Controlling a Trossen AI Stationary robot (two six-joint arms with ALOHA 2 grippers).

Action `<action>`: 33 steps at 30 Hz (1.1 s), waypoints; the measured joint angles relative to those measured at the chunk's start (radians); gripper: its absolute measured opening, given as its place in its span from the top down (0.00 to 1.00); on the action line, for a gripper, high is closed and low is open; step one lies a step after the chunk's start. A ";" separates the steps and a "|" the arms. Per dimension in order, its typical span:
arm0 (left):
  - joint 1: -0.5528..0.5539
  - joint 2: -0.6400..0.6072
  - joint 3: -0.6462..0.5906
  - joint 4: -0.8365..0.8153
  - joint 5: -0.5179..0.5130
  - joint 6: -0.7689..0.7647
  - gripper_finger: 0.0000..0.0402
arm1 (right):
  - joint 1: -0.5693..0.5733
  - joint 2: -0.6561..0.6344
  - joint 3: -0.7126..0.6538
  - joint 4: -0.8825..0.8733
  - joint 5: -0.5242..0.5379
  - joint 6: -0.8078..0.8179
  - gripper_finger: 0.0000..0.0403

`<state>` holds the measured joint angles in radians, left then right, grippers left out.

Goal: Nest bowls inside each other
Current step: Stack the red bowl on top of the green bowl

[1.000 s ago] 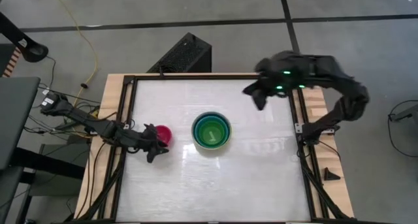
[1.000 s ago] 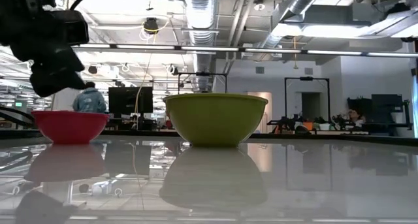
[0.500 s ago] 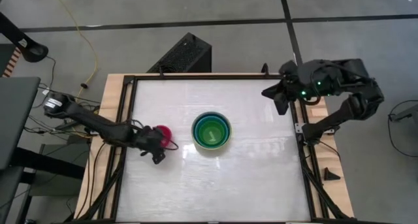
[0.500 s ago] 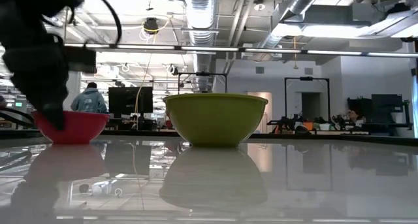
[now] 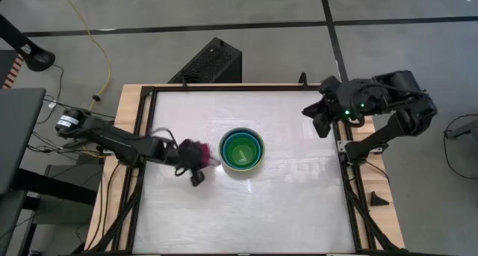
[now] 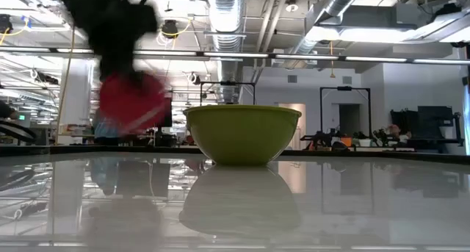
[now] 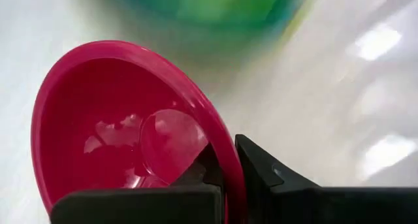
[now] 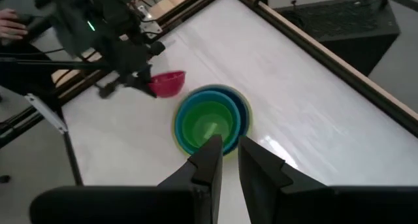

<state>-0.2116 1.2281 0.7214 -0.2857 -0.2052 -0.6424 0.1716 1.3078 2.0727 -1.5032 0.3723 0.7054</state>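
Observation:
The small magenta-pink bowl (image 5: 192, 151) (image 7: 124, 132) hangs above the table just left of the nested stack, with my left gripper (image 5: 196, 165) shut on it. In the low view it is a raised red blur (image 6: 131, 103). The stack (image 5: 241, 152) (image 8: 210, 126) rests on its base at the table's middle: olive-green bowl (image 6: 242, 134) outermost, then light blue, teal and bright green inside. My right gripper (image 5: 320, 119) (image 8: 226, 157) hovers high over the table's far right edge, with a narrow gap between its fingers and nothing in it. My left gripper pinches the pink bowl's rim (image 7: 230, 160), one finger inside the bowl and one outside. The fingers come from the table's left, slanting down. The bowl is lifted clear of the table and tilted, its mouth turned partly toward the gripper.
A black box (image 5: 210, 62) sits on the floor beyond the far edge. The white table (image 5: 284, 211) has a dark frame and wooden side rails. Free surface lies near and right of the stack.
My left gripper has taken hold of the pink bowl, lifted it off the table and carried it toward the right, up to the stack; the bowl is now tilted. My right gripper has drawn back toward the table's right edge.

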 joint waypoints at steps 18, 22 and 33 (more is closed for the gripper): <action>0.206 0.465 0.512 0.037 0.233 0.331 1.00 | 0.223 -0.009 0.000 -0.068 0.175 0.160 0.79; 0.187 0.629 0.747 -0.284 0.157 0.449 1.00 | 0.264 -0.023 0.000 -0.068 0.186 0.188 0.79; 0.131 0.822 1.030 -0.510 0.066 0.525 0.87 | 0.364 -0.047 0.000 -0.068 0.264 0.232 0.79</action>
<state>-0.0803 2.0501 1.7516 -0.7958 -0.1394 -0.1177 0.5352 1.2608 2.0724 -1.5715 0.6359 0.9379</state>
